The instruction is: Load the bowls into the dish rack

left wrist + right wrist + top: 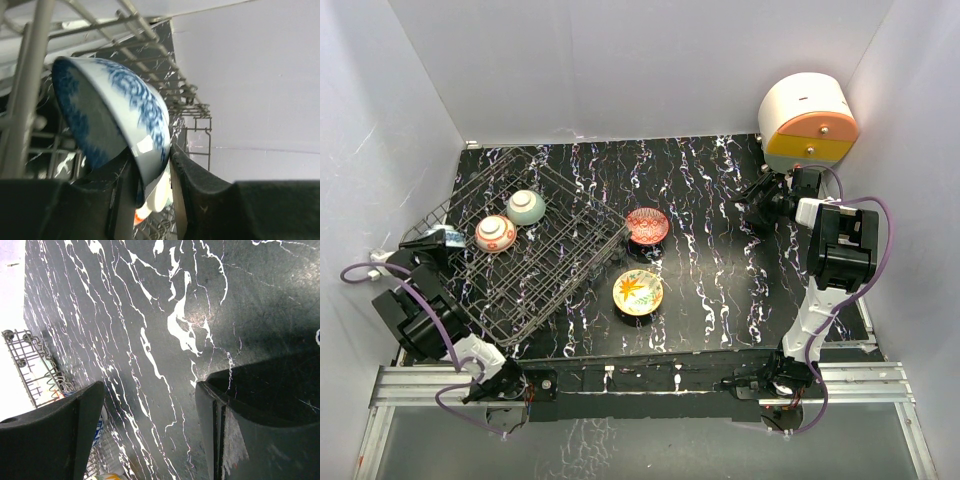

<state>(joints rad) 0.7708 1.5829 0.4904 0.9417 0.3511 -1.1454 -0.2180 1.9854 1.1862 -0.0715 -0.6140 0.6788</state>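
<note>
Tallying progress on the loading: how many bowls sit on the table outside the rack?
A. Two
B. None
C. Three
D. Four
A: only the red bowl and yellow bowl sit on the table, right of the rack. The teal bowl and orange bowl are in the rack, and the left gripper holds the blue-white bowl at the rack's edge.

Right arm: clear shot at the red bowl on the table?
Probably yes: the right gripper is open and empty, with only bare black marbled table between it and the red patterned bowl.
</note>
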